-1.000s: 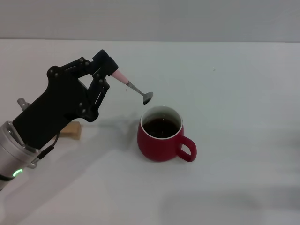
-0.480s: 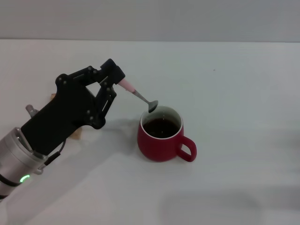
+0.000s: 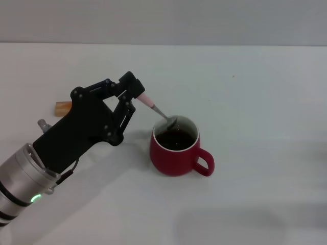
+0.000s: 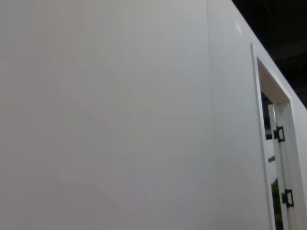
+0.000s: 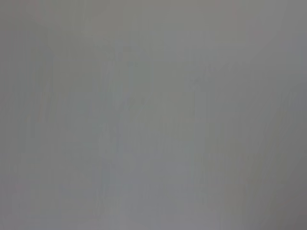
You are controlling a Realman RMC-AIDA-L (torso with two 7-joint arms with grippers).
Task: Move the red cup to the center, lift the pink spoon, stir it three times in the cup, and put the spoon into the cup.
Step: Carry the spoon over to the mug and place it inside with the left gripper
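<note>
Left gripper [image 3: 137,93] reaches in from the surface's left side, its fingers pinched on the pale handle of the pink spoon [image 3: 158,110], and the spoon slants down toward the red cup [image 3: 176,147]. The grey bowl sits right at the cup's far-left rim, over the white inner wall, just above the dark liquid. The cup stands upright around the middle of the white surface [image 3: 255,92], handle pointing to the near right. A tan wooden block [image 3: 63,107] peeks out behind the arm, toward the left edge. All of that comes from the head view alone: the left wrist view shows just a pale wall and a door frame [image 4: 276,124], the right wrist view only blank grey, and the right gripper appears nowhere.
</note>
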